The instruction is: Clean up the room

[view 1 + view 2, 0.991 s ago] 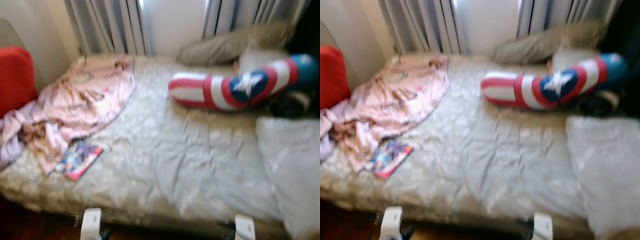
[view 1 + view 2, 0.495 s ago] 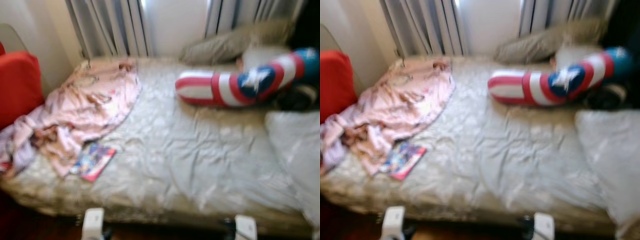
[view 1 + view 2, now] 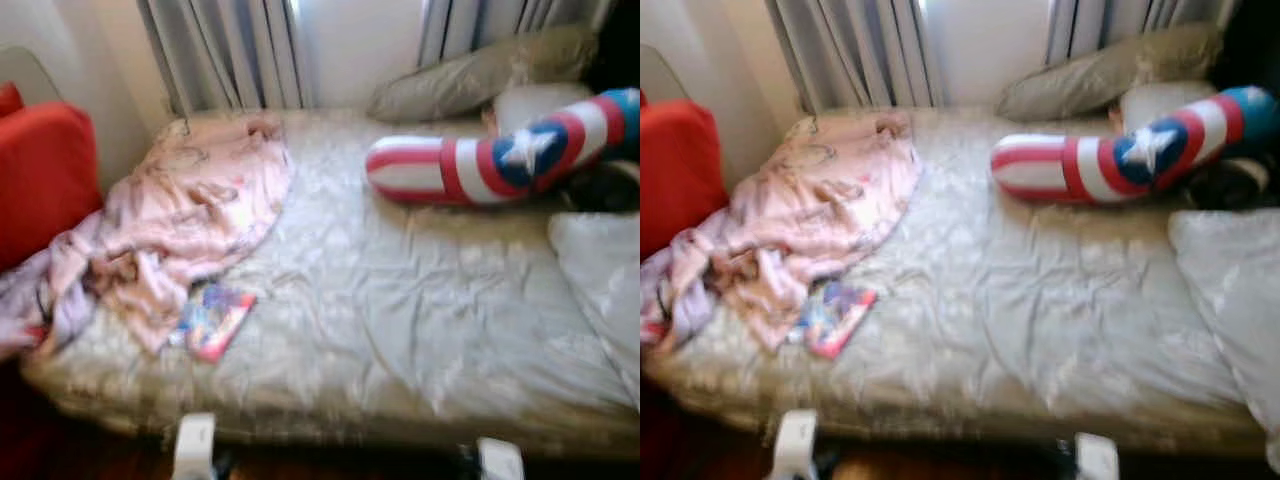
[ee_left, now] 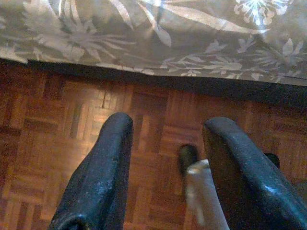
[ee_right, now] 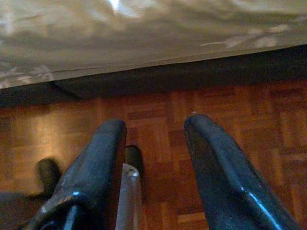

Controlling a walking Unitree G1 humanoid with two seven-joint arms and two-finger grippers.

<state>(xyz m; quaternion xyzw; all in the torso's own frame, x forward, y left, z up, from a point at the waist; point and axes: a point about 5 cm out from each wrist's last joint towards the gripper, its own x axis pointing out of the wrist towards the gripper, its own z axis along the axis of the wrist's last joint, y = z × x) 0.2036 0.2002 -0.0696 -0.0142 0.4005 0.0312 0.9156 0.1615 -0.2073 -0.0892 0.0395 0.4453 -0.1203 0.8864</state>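
I am moving both arms at the lower edge of the frame: the left end effector (image 4: 165, 167) and the right end effector (image 5: 153, 163) are hanging over the parquet floor (image 4: 57, 120) with fingers spread wide and gripping nothing. Cleanup is, in my judgement, not yet started: the crumpled pink blanket (image 3: 190, 215) is lying at left of the bed (image 3: 400, 320), a colourful book (image 3: 213, 319) is sitting just below it, and the striped star pillow (image 3: 490, 165) is lying at upper right.
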